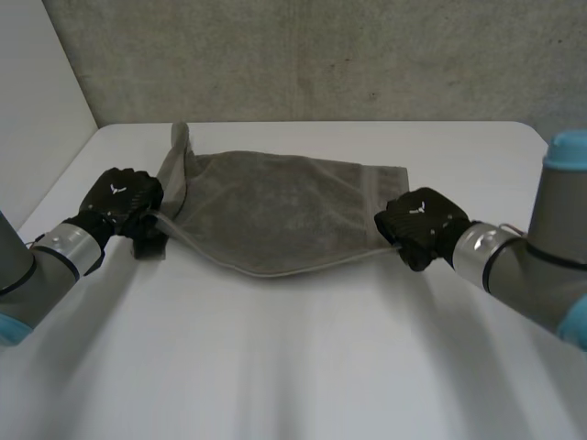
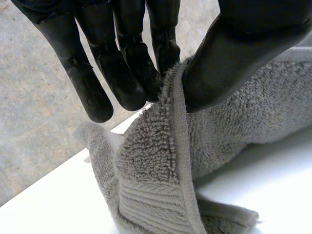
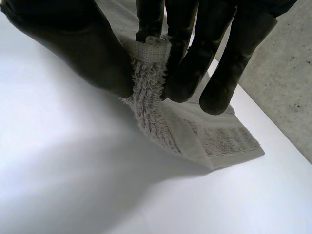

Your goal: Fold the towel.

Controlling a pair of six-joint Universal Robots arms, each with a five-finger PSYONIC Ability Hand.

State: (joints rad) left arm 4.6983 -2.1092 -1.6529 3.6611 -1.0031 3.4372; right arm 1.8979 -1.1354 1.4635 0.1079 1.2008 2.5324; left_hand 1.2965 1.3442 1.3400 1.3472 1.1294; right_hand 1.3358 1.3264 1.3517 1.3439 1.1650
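1. In the head view the backs of both hands face the camera. Their fingertips and the bits of cloth they hold are hidden there, and both arms are cut off at the lower left and lower right edges of the frame.
2. The grey towel [image 1: 275, 206] lies in the upper middle of the frame on the white table [image 1: 293, 367], stretched between the two hands. Its near edge runs in a shallow curve from one hand to the other. Its left side is bunched, with a flap pointing toward the concrete wall [image 1: 321, 55].
3. The left hand [image 1: 124, 203] sits at the towel's left end, at middle left. Its wrist view shows the thumb [image 2: 239, 53] clamping the hemmed edge against the fingers [image 2: 109, 73], with cloth hanging from the pinch down to the table.
4. The right hand [image 1: 422, 223] sits at the towel's right end, at middle right. Its wrist view shows the thumb [image 3: 83, 48] and fingers [image 3: 219, 63] closed on a hemmed corner.
5. A small pale mark sits on the back of each hand, too small to read.
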